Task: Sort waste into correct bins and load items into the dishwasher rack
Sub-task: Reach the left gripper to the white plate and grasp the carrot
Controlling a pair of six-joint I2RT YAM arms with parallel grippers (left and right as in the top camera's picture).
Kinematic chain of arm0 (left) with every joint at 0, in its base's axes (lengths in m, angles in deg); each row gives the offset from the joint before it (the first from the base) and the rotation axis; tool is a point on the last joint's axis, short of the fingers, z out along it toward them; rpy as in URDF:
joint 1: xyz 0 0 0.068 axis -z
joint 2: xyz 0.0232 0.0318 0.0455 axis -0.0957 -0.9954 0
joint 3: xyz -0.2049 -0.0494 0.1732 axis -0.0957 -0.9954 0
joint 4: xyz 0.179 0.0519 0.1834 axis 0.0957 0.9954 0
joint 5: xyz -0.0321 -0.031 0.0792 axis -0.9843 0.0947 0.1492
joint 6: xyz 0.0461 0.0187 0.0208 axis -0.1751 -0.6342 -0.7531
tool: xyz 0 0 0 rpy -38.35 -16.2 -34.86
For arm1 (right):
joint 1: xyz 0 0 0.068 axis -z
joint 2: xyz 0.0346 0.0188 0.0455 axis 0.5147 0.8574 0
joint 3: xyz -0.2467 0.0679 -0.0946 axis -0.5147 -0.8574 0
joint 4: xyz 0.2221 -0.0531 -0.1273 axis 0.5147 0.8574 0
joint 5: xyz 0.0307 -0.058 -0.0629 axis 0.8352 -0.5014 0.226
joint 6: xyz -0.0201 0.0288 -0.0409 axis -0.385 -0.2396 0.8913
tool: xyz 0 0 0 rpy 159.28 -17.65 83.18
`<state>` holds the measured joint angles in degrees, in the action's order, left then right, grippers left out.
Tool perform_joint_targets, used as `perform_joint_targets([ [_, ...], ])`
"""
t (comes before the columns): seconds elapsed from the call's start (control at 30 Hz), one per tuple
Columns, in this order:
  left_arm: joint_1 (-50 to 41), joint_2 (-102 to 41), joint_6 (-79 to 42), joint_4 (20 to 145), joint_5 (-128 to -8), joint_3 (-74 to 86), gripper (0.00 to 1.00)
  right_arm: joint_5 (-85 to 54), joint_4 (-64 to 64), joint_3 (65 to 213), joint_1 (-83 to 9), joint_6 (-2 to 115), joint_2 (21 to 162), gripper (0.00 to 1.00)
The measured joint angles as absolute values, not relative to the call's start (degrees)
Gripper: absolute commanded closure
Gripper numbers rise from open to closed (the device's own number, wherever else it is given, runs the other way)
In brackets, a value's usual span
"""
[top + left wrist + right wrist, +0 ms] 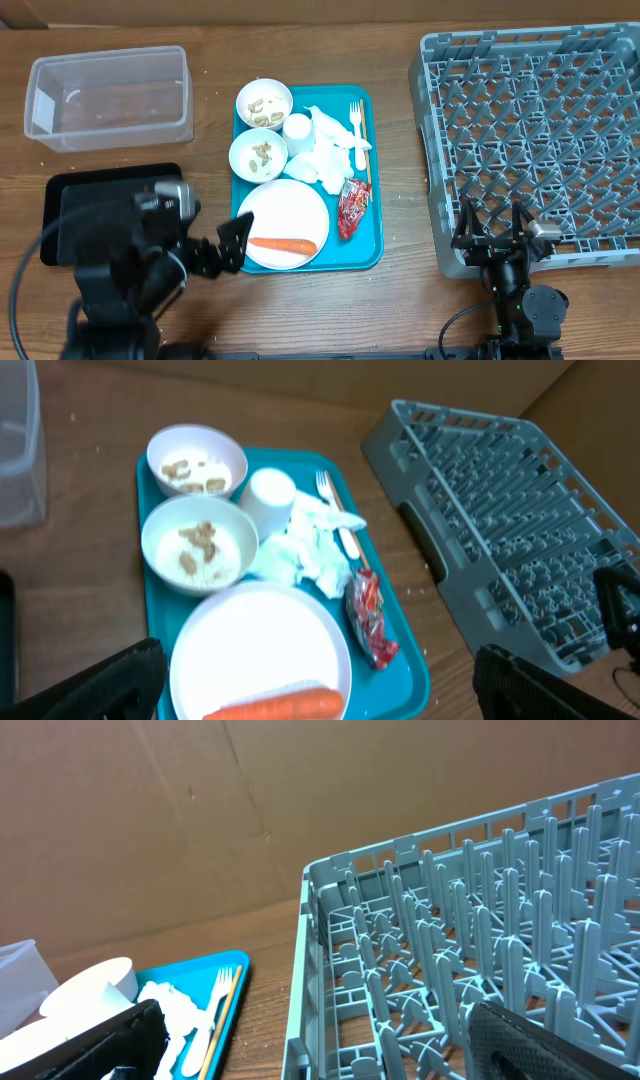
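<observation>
Left gripper (242, 243), jaws spread and empty, hovers high to the left of the plate (290, 208), while the right gripper (492, 232) gapes empty beside the rack (540, 120).

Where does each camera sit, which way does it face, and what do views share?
Overhead: above the table, looking straight down on clear tub, black tray, teal tray, dishwasher rack; left gripper, right gripper at bottom edge.
Left wrist: high above the table, left of the plate, facing across the teal tray toward the rack; its fingers in bottom corners.
Right wrist: low beside the rack, facing it and the cardboard wall; fingers in bottom corners.
Shared: teal tray, fork, rack.
</observation>
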<state>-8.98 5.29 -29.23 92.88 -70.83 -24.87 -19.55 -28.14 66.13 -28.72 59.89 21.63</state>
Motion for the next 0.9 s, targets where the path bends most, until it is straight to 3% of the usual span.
perform_joint_targets([
  [0.2,-7.84,-2.9,-32.05,92.57,-81.36,-16.78,0.0,-19.58,-28.11,66.13,-28.72,59.86,21.63,0.0],
  [0.37,6.23,-12.96,-29.56,112.59,-66.37,-6.57,0.0,-19.58,-28.14,66.13,-28.72,59.89,21.63,0.0],
  [0.47,17.64,-19.73,-23.22,116.04,-57.04,-3.36,0.0,-19.58,-28.09,66.13,-28.72,59.91,21.63,0.0],
  [0.57,23.43,-23.71,-17.88,114.21,-55.59,-3.34,0.0,-19.58,-28.09,66.13,-28.72,59.89,21.63,0.0],
  [0.77,26.04,-31.23,-6.32,115.87,-57.67,-3.1,0.0,-19.55,-28.14,66.13,-28.72,59.89,21.63,0.0],
  [0.9,26.04,-39.6,17.37,124.96,-50.24,-2.77,0.0,-19.55,-28.14,66.13,-28.72,59.91,21.63,0.0],
])
